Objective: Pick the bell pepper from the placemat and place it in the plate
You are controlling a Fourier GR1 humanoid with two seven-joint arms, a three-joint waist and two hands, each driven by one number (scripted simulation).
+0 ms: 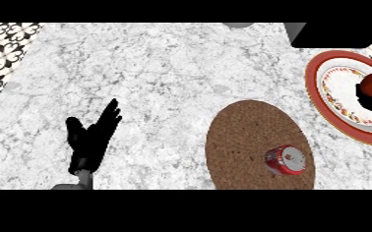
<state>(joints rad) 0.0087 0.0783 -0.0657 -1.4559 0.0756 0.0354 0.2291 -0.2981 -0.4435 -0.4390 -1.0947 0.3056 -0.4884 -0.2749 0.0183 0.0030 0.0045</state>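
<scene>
Head view: left hand [93,136] resting open on the worktop [160,78]; right hand [365,91], grasp unclear, hovering over the plate [327,96]; can [285,159] sitting on the placemat [243,137].

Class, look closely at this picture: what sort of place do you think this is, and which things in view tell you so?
Most likely a kitchen or dining counter. The clues: a speckled stone-like countertop, a round brown placemat and a red-rimmed patterned plate at the right edge.
</scene>
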